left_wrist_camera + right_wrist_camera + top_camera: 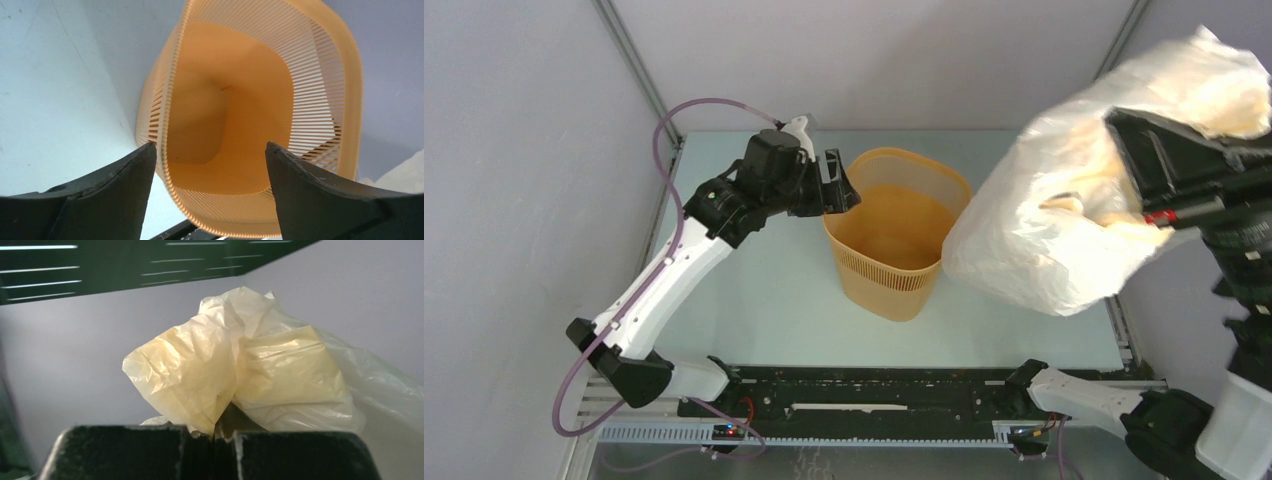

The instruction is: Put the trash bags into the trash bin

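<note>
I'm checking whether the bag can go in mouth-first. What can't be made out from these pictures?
- Mouth of the trash bag: top view shows a crumpled bundle partly behind the right gripper; right wrist view shows only bunched folds.
- Whether the left gripper touches the trash bin rim: its own body covers that spot in the top view; left wrist view doesn't settle it.
- Table right of the bin: hidden by the bag, top view.

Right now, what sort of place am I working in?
Most likely a lab robot cell, not a home: bare grey walls with metal frame posts, a pale table bearing the trash bin, and a black mounting rail at its near edge.
</note>
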